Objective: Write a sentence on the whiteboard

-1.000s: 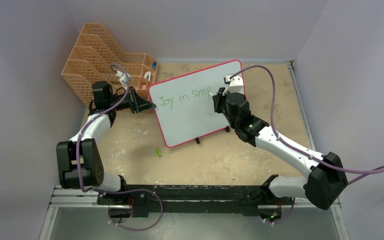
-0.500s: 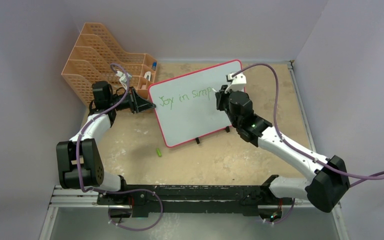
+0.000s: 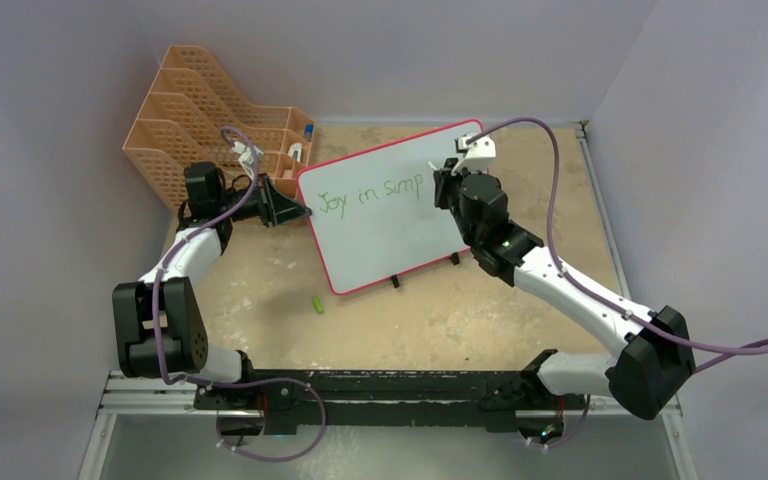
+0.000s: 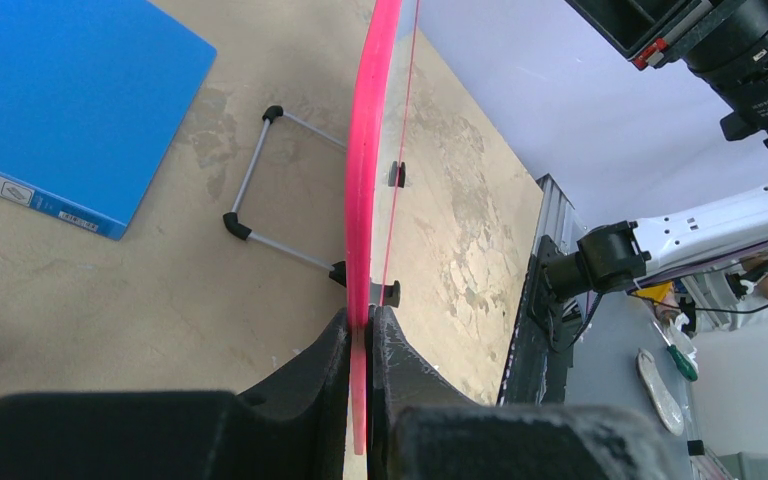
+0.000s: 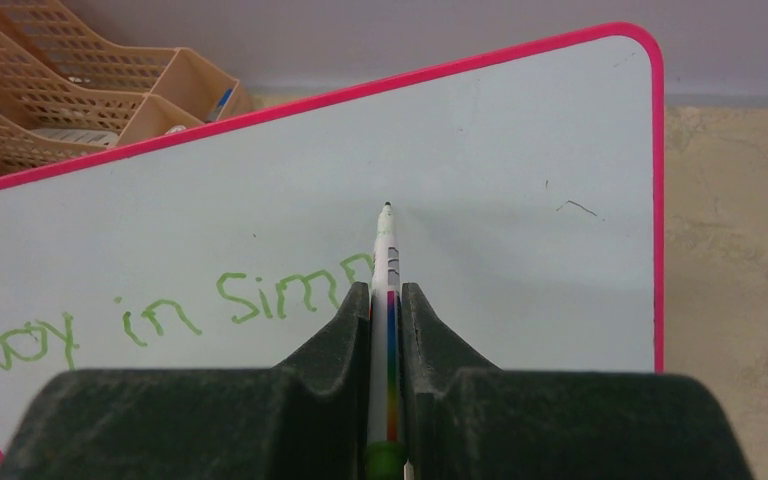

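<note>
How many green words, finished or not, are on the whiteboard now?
3 on the whiteboard: "Joy" leftmost, "in" next, then unfinished "Simp", its end partly hidden behind the marker in the right gripper.

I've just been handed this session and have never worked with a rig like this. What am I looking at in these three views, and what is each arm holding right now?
Two robot arms are bolted at the near edge of a table. The overhead picture looks down from behind them. The other two pictures come from a camera on each wrist. The left end effector is shut on the edge of the whiteboard, apparently steadying it. The right end effector is shut on a marker, with the tip pointed at the board. The green sentence reads "Joy in simp" so far. Also there are an orange file rack, a blue folder behind the board, and a small green object on the table.
</note>
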You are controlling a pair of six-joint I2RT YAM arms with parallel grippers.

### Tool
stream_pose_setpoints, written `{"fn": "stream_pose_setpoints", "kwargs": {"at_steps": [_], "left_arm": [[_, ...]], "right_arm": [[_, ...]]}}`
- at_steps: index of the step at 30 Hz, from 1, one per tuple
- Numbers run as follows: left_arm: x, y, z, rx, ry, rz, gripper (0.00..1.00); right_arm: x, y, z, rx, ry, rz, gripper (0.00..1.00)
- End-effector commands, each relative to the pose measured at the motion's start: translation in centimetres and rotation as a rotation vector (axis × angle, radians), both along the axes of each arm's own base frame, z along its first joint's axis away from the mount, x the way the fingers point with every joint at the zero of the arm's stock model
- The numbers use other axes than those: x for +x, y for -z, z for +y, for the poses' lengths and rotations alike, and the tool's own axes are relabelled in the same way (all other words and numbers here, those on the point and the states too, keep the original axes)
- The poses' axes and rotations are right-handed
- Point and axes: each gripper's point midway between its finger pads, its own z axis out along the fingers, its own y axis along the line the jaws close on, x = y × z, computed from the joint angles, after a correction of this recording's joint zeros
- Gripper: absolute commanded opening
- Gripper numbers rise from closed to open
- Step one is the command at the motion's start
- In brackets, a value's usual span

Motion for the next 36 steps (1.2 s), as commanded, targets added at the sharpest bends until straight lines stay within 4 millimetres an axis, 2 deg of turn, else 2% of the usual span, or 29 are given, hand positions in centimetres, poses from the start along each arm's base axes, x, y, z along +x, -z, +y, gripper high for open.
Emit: {"fn": "stream_pose_setpoints", "kwargs": {"at_steps": [1,10,23,36], "left_arm": [[0.3,-1.6,-0.2,0.015,0.008,-0.07,0.0],[0.3,-1.5,-0.2,0.015,0.009,-0.068,0.0],[0.3,-1.5,-0.2,0.014,0.01,-0.068,0.0],[0.3,-1.6,-0.2,0.016,0.008,-0.072,0.0]], "right_arm": [[0.8,-3.8,0.4,0.051,-0.007,-0.091,0.0],[0.8,-3.6,1.2,0.053,-0.046,-0.086,0.0],[1.2,-2.9,1.4,0.04,-0.042,-0.071,0.0],[1.3,-0.9,1.2,0.01,-0.032,-0.036,0.0]]}}
